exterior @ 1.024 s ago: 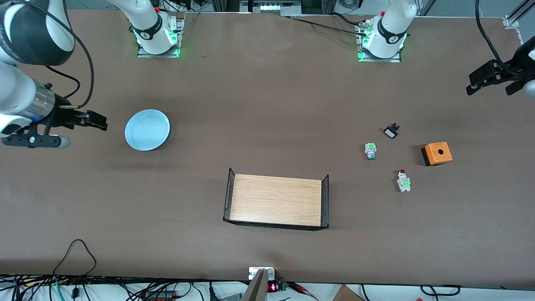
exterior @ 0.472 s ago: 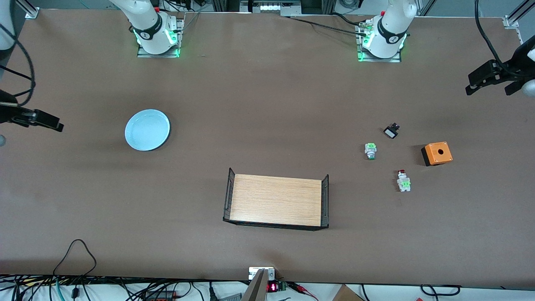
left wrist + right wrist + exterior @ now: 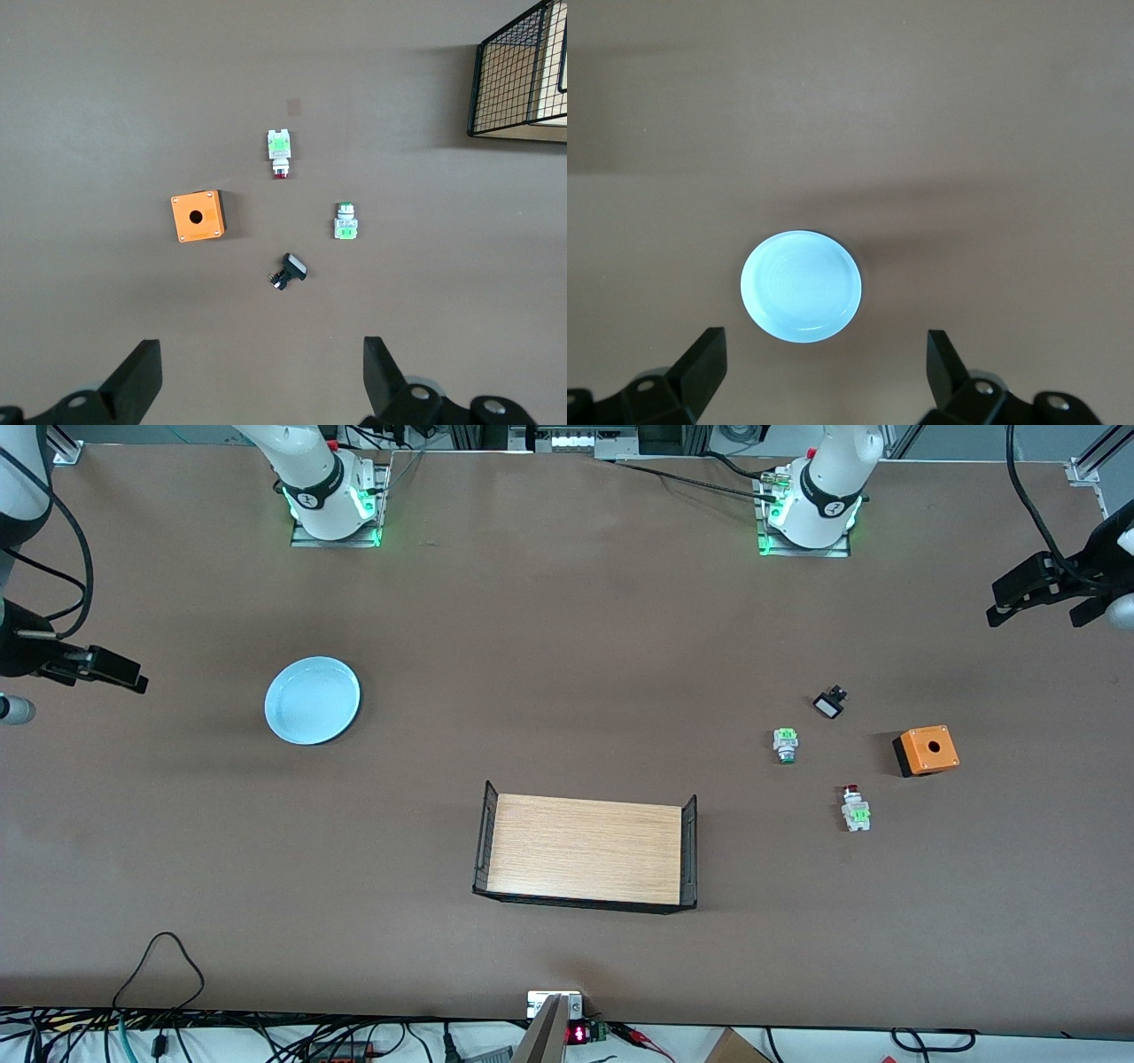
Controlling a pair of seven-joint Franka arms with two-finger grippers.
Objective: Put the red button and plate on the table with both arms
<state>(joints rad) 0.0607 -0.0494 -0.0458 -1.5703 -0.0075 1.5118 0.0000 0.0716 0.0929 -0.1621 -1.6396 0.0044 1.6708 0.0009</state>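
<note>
The pale blue plate (image 3: pixel 312 700) lies flat on the brown table (image 3: pixel 567 646), toward the right arm's end; it also shows in the right wrist view (image 3: pixel 801 286). The red button (image 3: pixel 854 808) lies on its side toward the left arm's end, and shows in the left wrist view (image 3: pixel 280 152). My right gripper (image 3: pixel 131 676) hangs open and empty above the table, beside the plate and apart from it (image 3: pixel 824 363). My left gripper (image 3: pixel 1032 607) (image 3: pixel 261 376) hangs open and empty high over the table's end, apart from the buttons.
A green-capped button (image 3: pixel 785 744), a small black-and-white switch (image 3: pixel 829 703) and an orange box (image 3: pixel 926 750) lie near the red button. A light-wood tray with black mesh ends (image 3: pixel 586 850) stands mid-table, nearer the front camera. Cables lie along the front edge.
My right gripper has drawn away from the plate toward the table's end, then come back slightly. The plate, the buttons and the left arm have not moved.
</note>
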